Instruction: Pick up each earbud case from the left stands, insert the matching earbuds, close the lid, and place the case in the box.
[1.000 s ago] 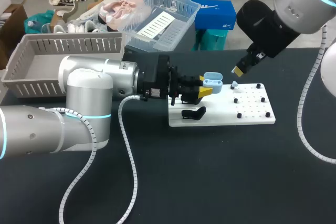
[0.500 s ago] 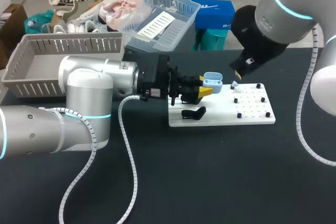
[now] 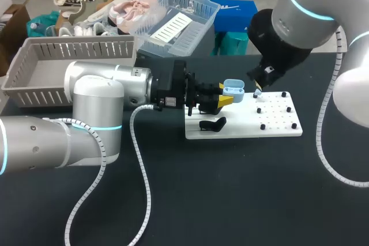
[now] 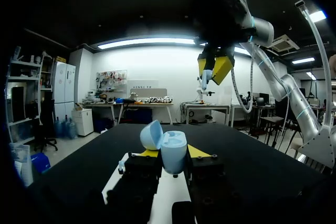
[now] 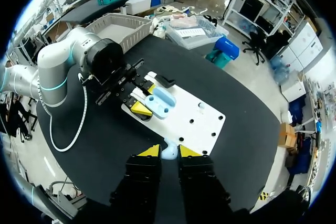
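My left gripper (image 3: 225,95) is shut on a light blue earbud case (image 3: 233,89), held upright over the left part of the white pegboard (image 3: 279,126) with its lid open. The left wrist view shows the case (image 4: 173,153) between the yellow tips and its lid (image 4: 152,134) tipped back. My right gripper (image 3: 258,86) hangs just right of the case, shut on a small pale earbud (image 3: 257,92). From the right wrist that earbud (image 5: 169,154) sits between the fingertips (image 5: 149,151), above the board's near edge, with the case (image 5: 159,103) farther ahead.
The pegboard carries several black pegs (image 3: 263,126) and a black stand piece (image 3: 212,124) near its left front. A grey slatted box (image 3: 34,73) stands at the table's back left. Bare black tabletop lies in front of the board.
My right arm has swung left and a little lower, bringing the earbud closer to the open case. The left arm and the case have kept still.
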### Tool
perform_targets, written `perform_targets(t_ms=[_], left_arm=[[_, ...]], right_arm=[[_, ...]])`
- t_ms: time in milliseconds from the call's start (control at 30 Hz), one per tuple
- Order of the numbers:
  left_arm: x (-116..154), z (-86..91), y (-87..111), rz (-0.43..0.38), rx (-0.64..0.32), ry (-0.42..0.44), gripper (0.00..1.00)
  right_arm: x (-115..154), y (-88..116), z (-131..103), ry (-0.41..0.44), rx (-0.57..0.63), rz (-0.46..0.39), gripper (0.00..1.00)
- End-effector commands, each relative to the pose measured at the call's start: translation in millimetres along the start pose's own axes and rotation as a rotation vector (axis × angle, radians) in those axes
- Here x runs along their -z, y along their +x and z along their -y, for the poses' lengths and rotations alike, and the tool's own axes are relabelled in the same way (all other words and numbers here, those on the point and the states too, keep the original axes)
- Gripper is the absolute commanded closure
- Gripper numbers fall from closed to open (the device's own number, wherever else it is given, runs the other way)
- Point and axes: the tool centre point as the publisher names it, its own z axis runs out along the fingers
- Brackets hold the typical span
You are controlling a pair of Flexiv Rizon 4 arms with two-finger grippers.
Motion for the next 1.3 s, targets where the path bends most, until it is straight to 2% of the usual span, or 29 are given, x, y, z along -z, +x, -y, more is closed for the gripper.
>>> perform_targets(t_ms=[33,200,433,533,633,767,1000,1200,1300], left_arm=[[-0.3,-0.2,0.7,0.002,-0.001,-0.001,1.0],[-0.3,-0.2,0.7,0.002,-0.001,-0.001,1.0],[-0.3,-0.2,0.7,0.002,-0.001,-0.001,1.0],[-0.3,-0.2,0.7,0.002,-0.001,-0.001,1.0],[-0.3,-0.2,0.7,0.002,-0.001,-0.001,1.0],[-0.3,-0.2,0.7,0.002,-0.001,-0.001,1.0],[-0.3,-0.2,0.7,0.002,-0.001,-0.001,1.0],[-0.3,-0.2,0.7,0.002,-0.001,-0.001,1.0],[-0.3,-0.2,0.7,0.002,-0.001,-0.001,1.0]], right_arm=[[0.2,-0.3,0.3,0.0,0.0,-0.001,1.0],[-2.0,-0.8,-1.4,-0.007,-0.02,-0.025,1.0],[-5.4,-17.2,1.6,0.035,-0.186,0.04,1.0],[-4.0,-25.2,2.8,0.05,-0.255,0.042,1.0],[-2.7,-31.2,3.9,0.065,-0.308,-0.002,1.0],[-0.3,-37.3,2.5,0.07,-0.321,-0.085,1.0],[4.5,-45.0,-0.7,0.093,-0.28,-0.199,1.0],[0.5,-42.5,-4.2,0.1,-0.264,-0.292,1.0],[0.5,-42.5,-4.2,0.1,-0.264,-0.292,1.0]])
